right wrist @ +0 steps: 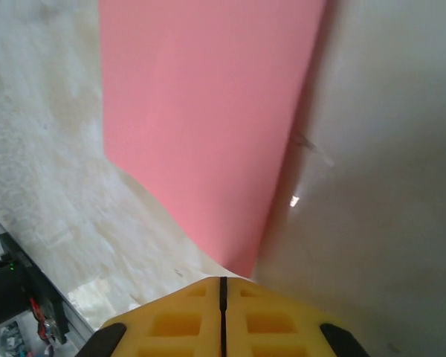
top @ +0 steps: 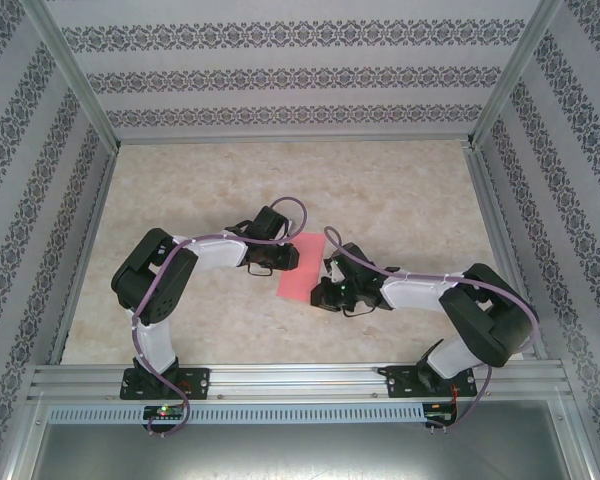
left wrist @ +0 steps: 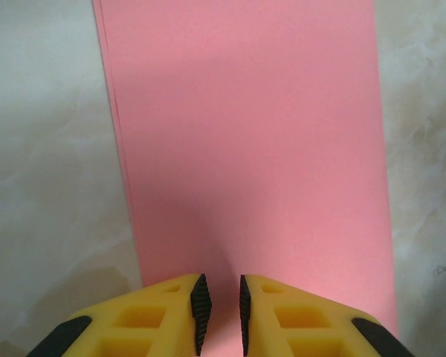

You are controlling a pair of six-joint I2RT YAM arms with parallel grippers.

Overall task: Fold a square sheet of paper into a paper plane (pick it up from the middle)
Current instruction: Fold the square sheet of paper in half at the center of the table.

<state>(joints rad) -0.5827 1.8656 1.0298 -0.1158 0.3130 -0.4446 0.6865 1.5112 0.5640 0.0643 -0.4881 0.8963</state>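
The square sheet of paper [top: 302,272] lies salmon-pink on the marble table between my two grippers, as a narrow strip. In the left wrist view the paper [left wrist: 245,134] shows a doubled edge along its left side, so it looks folded in half. My left gripper [left wrist: 221,301] stands over the strip's left side, near its middle, its black pads a narrow gap apart with pink paper showing between them. My left gripper [top: 285,258] sits at the strip's upper left. My right gripper [right wrist: 223,282] is shut, with a corner of the paper [right wrist: 208,111] right at its tips. My right gripper [top: 322,290] is at the strip's lower right.
Pale marble tabletop [top: 400,200] stretches behind and to both sides of the arms. Patterned walls and a metal frame [top: 290,137] enclose it. A metal rail [top: 300,380] with the arm bases runs along the near edge.
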